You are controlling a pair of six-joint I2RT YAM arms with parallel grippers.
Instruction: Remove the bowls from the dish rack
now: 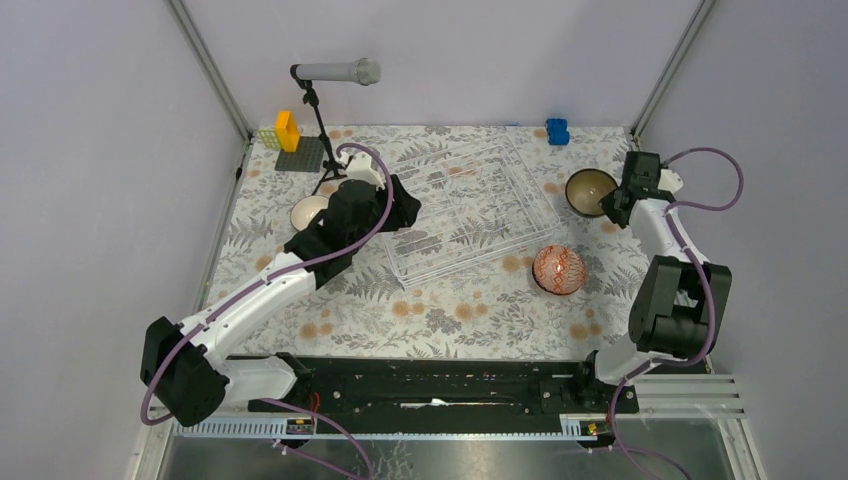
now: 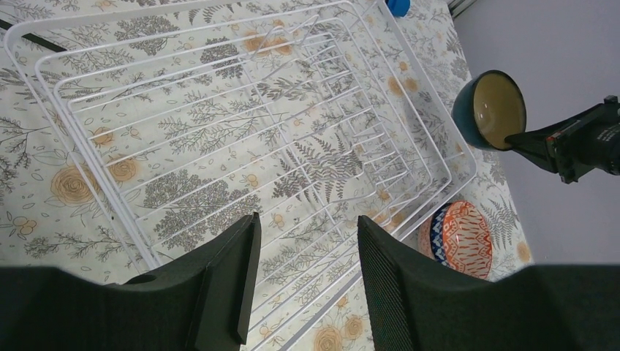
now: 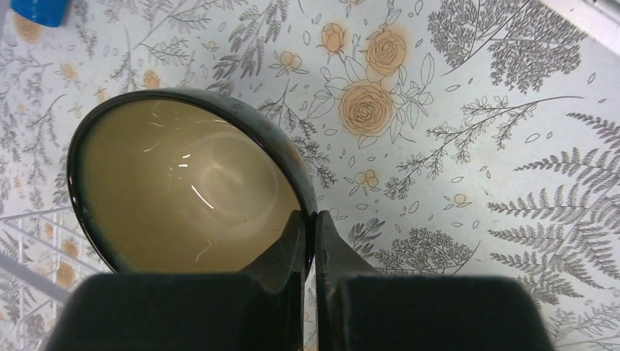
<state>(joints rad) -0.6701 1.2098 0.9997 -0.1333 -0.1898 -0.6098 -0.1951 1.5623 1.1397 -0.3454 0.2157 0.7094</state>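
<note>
Round ceramic bowl patterned in orange, blue and white (image 1: 558, 269): upright on the floral tablecloth (image 1: 440, 320), just beside the near right corner of the white wire-grid dish rack (image 1: 470, 210); left gripper (image 2: 307, 223): fingers apart, holding nothing, over the rack's left edge; right gripper (image 3: 311, 219): clamped on the rim of the dark teal, tan-lined round bowl (image 3: 183, 183), right of the rack.

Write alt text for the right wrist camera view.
The right gripper is shut on the rim of a dark bowl with a tan inside, against a floral tablecloth. A blue block shows at the top left, white rack wires at the lower left.
</note>
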